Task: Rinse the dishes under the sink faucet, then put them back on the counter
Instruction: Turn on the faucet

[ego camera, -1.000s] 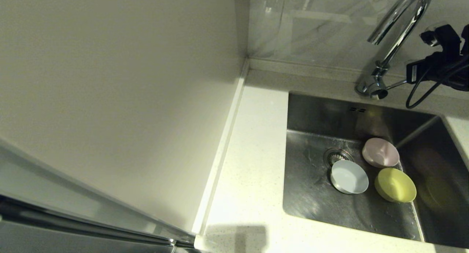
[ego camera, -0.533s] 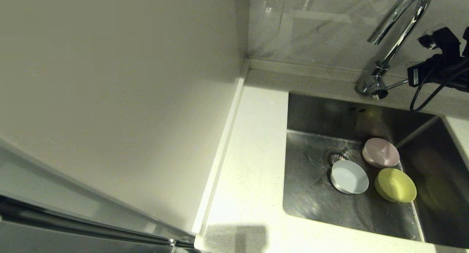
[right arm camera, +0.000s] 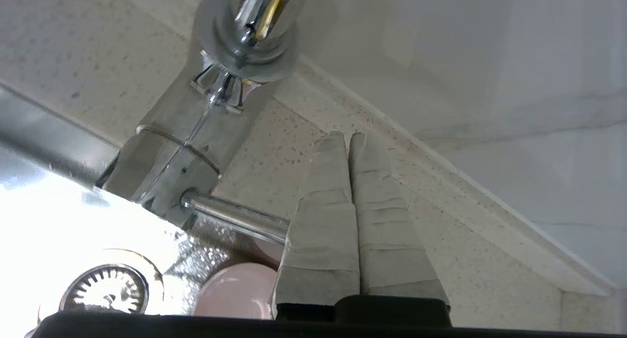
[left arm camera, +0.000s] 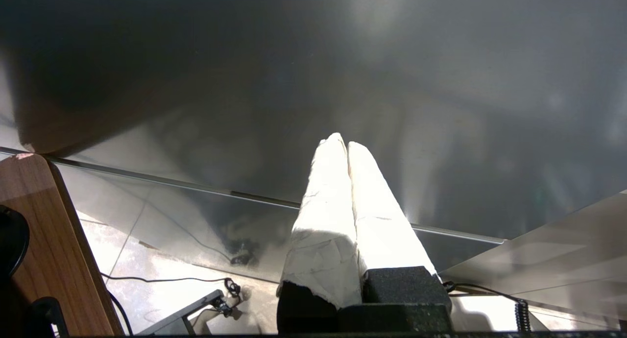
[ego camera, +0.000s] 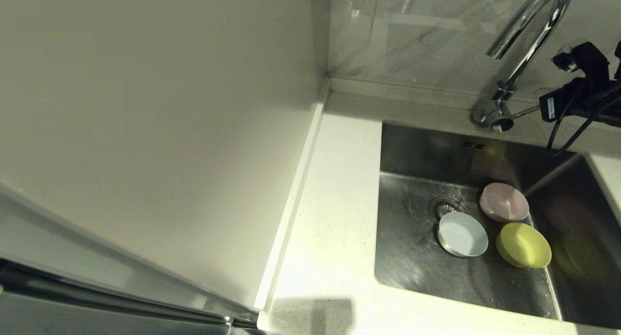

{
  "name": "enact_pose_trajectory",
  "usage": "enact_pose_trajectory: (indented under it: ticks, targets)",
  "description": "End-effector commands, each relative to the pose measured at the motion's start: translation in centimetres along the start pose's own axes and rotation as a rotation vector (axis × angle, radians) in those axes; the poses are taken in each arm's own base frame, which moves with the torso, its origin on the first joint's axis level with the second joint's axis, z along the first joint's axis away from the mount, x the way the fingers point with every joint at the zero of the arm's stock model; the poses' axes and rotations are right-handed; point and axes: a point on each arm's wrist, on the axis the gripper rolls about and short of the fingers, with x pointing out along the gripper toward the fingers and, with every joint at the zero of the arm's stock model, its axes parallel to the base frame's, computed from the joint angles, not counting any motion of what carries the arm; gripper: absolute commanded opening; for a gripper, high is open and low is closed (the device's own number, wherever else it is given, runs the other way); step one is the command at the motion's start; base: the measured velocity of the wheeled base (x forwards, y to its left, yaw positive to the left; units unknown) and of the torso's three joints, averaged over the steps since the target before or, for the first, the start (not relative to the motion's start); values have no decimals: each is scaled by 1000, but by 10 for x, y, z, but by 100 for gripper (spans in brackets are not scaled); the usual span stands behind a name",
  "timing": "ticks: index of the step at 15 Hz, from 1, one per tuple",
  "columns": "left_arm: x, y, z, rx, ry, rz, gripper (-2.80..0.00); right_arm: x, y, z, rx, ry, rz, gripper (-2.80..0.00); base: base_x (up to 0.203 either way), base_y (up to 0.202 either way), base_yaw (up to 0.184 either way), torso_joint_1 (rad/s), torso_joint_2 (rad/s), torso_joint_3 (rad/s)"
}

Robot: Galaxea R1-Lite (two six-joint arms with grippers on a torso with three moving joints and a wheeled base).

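Down on the sink [ego camera: 412, 257] floor three bowls — pink [ego camera: 504, 202], blue-white [ego camera: 462, 234], yellow-green [ego camera: 523, 245] — right pincer [right arm camera: 347, 134] closed beside one faucet [ego camera: 526, 43] lever [right arm camera: 235, 215].

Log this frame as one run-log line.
phase: at faucet lever | right gripper: shut, beside lever | left gripper: shut, parked | bowls: three in sink | water: none visible

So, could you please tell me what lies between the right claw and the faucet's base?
Only the faucet's thin side lever, running from the base to the shut right claw, over speckled counter; the right wrist view shows it.
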Motion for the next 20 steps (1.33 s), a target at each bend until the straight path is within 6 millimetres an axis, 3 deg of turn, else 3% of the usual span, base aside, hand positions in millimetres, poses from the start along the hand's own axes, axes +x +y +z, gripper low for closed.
enact_pose_trajectory:
  ticks: [1, 9, 20]
  targets:
    - [0, 0, -1, 0, 3, 0, -280, -4, -2, 3, -16, -6, -3, -280, 0, 0, 0, 0, 0, 0]
    - [0, 0, -1, 0, 3, 0, -280, -13, -6, -12, -108, 66, 30, -280, 0, 0, 0, 0, 0, 0]
    - [0, 0, -1, 0, 3, 0, -280, -26, -15, -11, -146, 81, 71, -280, 0, 0, 0, 0, 0, 0]
